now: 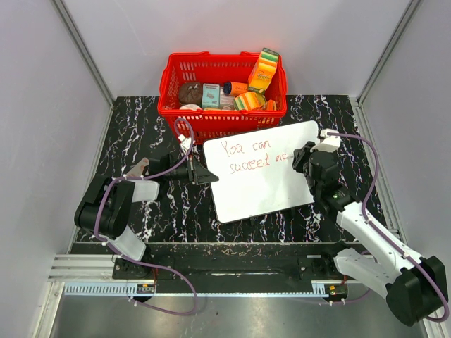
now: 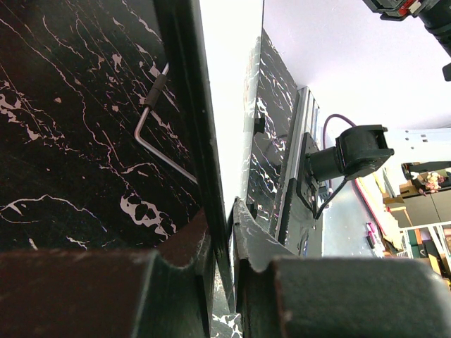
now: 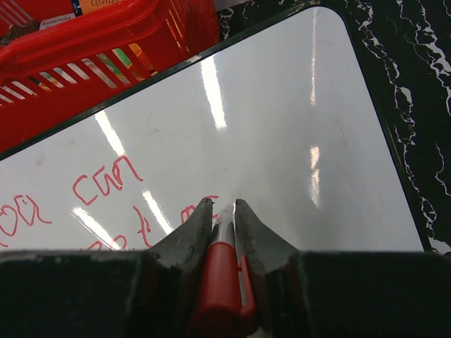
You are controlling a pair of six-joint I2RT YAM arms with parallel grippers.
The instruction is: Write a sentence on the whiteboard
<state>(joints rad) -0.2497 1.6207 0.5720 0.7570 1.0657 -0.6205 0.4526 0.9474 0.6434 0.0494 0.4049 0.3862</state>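
Workspace: black marble-patterned table (image 1: 155, 204). A red plastic mesh basket (image 1: 222, 88) filled with packaged goods stands at the far edge.

Task object: the large flat white rectangular whiteboard (image 1: 264, 172), with rounded corners, is propped up at a tilt. It is turned at an angle, its far edge just beside the basket's front wall, and it sits between the two grippers.

Writing: thin red handwritten lettering (image 1: 250, 153) is seen on the board's far half, in two lines. The first reads "You can". The second reads "succeed m", and its end is hidden by the right gripper.

Left gripper (image 1: 204, 172): positioned at the board's left edge. In the left wrist view the board's dark rim is seen pinched between the two fingers.

Right gripper (image 3: 223, 208): fingers closed on a red-barrelled marker (image 3: 220, 282), held over the board at the end of the second line. The tip is pointed at the surface, but contact cannot be told.

A thin bent metal rod (image 2: 151, 134) is seen behind the board.
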